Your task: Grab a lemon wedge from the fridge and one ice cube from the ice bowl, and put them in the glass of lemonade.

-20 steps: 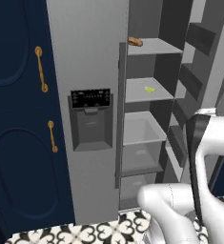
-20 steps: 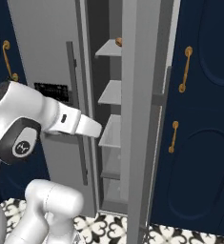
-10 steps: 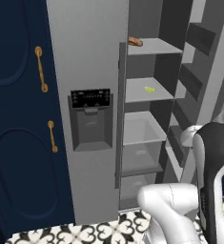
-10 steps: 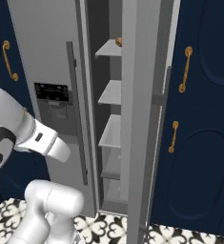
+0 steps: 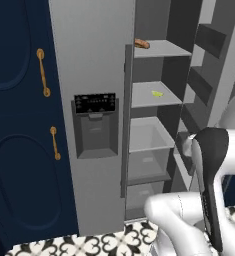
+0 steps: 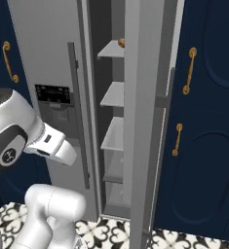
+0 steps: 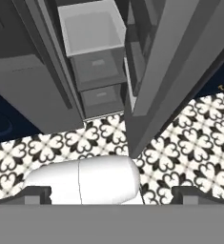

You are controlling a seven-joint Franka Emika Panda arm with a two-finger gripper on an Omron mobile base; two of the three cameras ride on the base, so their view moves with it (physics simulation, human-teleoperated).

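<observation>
Arm swung aside, lemon wedge far from fingers

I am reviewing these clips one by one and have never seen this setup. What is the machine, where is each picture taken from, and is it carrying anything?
All of this is a rendered kitchen. The machine is a white robot arm on a base that drives. Two pictures come from cameras on that base, looking past the arm from its left and its right. The third comes from a camera on the hand, here looking down at the patterned floor.

Ahead stands a light-grey fridge with its right door swung open. Inside, a small yellow-green lemon wedge lies on the second shelf, and a brown roll on the top one. The pincer is open and carries nothing.
</observation>
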